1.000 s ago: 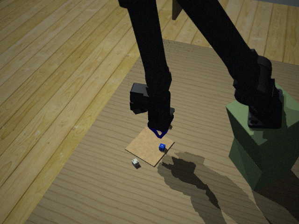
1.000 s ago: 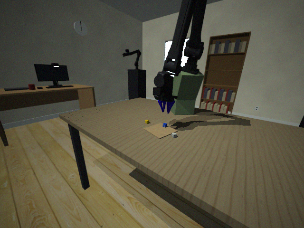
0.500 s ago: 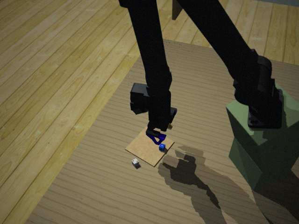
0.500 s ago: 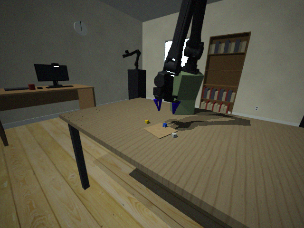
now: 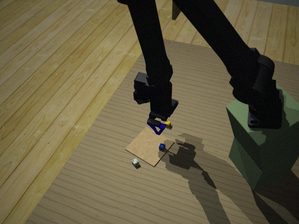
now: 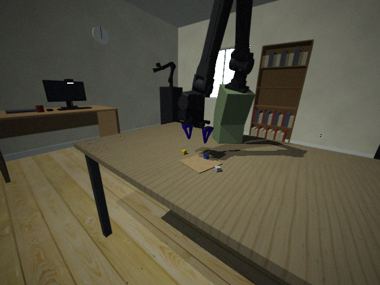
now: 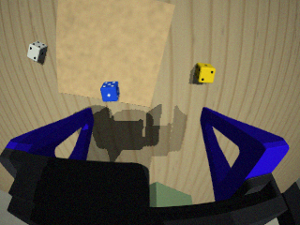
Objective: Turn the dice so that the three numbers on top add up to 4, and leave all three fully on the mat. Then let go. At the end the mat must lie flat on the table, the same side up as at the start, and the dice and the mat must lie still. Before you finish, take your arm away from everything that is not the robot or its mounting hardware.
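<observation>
A tan square mat (image 5: pixel 149 145) lies flat on the table; it also shows in the wrist view (image 7: pixel 112 47) and in the exterior view (image 6: pixel 199 162). A blue die (image 5: pixel 161 147) (image 7: pixel 111 92) (image 6: pixel 205 156) sits on the mat near one edge. A white die (image 5: pixel 135 162) (image 7: pixel 37 52) (image 6: pixel 218 168) lies on the table just off the mat. A yellow die (image 5: pixel 167 124) (image 7: pixel 205 73) (image 6: pixel 183 151) lies on the table off the opposite side. My gripper (image 6: pixel 197 132) (image 7: pixel 146 113) hangs well above the mat, fingers open wide and empty.
A green block (image 5: pixel 263 135) holds the arm's base at the table's right side. The table edge (image 6: pixel 122 171) runs along the left. A desk with a monitor (image 6: pixel 64 92) and a bookshelf (image 6: pixel 281 88) stand far off in the room.
</observation>
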Controlling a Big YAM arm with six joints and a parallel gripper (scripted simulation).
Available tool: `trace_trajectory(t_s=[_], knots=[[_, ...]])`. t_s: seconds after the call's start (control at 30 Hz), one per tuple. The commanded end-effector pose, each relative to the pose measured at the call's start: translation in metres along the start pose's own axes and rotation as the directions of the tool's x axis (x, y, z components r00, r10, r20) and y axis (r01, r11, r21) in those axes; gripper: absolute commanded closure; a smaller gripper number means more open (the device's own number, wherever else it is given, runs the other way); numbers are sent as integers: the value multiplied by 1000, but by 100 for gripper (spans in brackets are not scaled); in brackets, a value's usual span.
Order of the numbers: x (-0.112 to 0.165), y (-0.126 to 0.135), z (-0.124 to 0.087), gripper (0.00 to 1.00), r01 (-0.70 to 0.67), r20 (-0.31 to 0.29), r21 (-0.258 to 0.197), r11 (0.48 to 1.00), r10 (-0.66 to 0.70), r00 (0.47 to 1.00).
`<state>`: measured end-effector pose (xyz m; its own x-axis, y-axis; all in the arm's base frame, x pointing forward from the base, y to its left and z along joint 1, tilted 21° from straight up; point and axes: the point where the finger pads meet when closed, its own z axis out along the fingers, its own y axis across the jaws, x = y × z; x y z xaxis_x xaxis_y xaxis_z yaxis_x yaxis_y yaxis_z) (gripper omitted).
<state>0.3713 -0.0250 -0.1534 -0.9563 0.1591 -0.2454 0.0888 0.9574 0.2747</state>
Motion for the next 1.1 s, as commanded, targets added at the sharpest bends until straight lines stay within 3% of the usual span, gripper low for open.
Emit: trace_trajectory(t_s=[0.0, 0.07, 0.13, 0.17, 0.2, 0.47, 1.07], knots=[[-7, -46, 2, 0, -4, -7, 14, 1000, 4, 1000], [-10, -74, 4, 0, -20, -3, 11, 1000, 20, 1000], [-10, -80, 5, 0, -24, -2, 11, 1000, 24, 1000], [-20, -80, -3, 66, -16, 22, 16, 1000, 15, 1000], [-15, -67, -2, 66, 10, 9, 8, 1000, -10, 1000], [-11, -79, 0, 66, -21, 6, 14, 1000, 21, 1000], [-11, -75, 1, 66, -12, 3, 12, 1000, 12, 1000]])
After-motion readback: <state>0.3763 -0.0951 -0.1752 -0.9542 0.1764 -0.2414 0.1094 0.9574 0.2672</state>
